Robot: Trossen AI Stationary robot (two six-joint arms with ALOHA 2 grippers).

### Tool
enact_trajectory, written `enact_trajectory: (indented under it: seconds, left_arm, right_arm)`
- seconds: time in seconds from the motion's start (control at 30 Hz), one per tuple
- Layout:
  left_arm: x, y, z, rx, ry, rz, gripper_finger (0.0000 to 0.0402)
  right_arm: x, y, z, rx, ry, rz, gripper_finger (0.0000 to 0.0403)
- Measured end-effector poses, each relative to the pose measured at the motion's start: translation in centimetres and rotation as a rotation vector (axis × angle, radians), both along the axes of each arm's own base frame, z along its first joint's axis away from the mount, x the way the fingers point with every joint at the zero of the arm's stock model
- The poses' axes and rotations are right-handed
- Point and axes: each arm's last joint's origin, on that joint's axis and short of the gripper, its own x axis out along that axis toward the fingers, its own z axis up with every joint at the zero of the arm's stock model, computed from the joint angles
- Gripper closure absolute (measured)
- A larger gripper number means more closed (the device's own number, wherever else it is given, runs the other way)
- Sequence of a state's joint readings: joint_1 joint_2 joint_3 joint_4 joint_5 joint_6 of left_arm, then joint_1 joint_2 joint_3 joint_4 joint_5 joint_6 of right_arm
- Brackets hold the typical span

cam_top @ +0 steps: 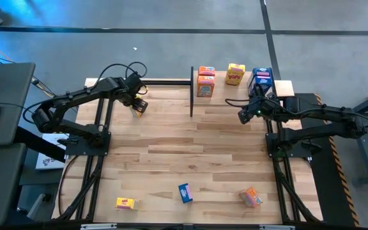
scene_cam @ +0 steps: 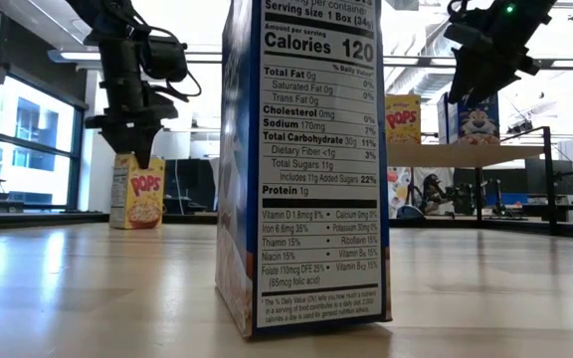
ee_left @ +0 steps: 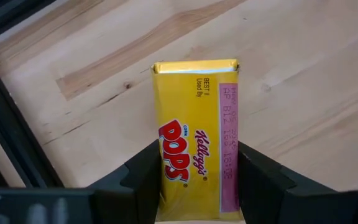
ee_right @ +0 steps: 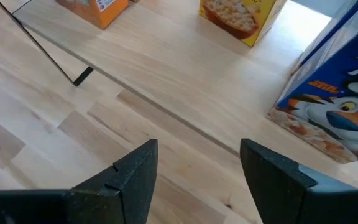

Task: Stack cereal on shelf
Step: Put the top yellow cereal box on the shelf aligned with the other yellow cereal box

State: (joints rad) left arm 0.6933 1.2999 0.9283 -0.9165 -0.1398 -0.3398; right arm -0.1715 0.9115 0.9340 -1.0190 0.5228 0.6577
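Our left gripper (ee_left: 197, 180) pinches a yellow Pops box (ee_left: 196, 134) standing upright on the table (cam_top: 171, 153), far-left of the shelf (cam_top: 235, 96). The box's long axis runs straight out between our fingers. Our right gripper (ee_right: 197, 180) hangs open and empty in front of the shelf, beside the blue box (ee_right: 334, 106).

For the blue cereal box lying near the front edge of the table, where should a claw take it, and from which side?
Come straight down on the blue cereal box and pinch its two long faces. It stands clear of the yellow box and orange box, angled to the table edge, so the wrist would probably need turning to match.
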Motion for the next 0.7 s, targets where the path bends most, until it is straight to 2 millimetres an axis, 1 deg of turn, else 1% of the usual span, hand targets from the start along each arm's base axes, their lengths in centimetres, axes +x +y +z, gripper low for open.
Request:
enact_trajectory:
  seconds: [0.17,0.3,0.5,0.7]
  left_arm:
    - [0.1,-0.1,0.0,0.004,0.008,-0.033,0.0239]
    - [0.4,-0.5,0.1,0.002,0.003,-0.057,0.0239]
    - [0.9,-1.6,0.5,-0.012,-0.036,-0.117,0.0239]
    - [1.3,-3.0,1.2,0.003,-0.069,-0.164,0.0239]
  right_arm:
    - [0.0,0.1,0.0,0.029,-0.015,0.001,0.0182]
    - [0.0,0.0,0.0,0.024,-0.014,-0.002,0.0167]
    - [0.1,0.0,0.1,0.008,-0.022,-0.01,0.0131]
    - [0.3,0.1,0.1,0.049,-0.049,0.022,0.0126]
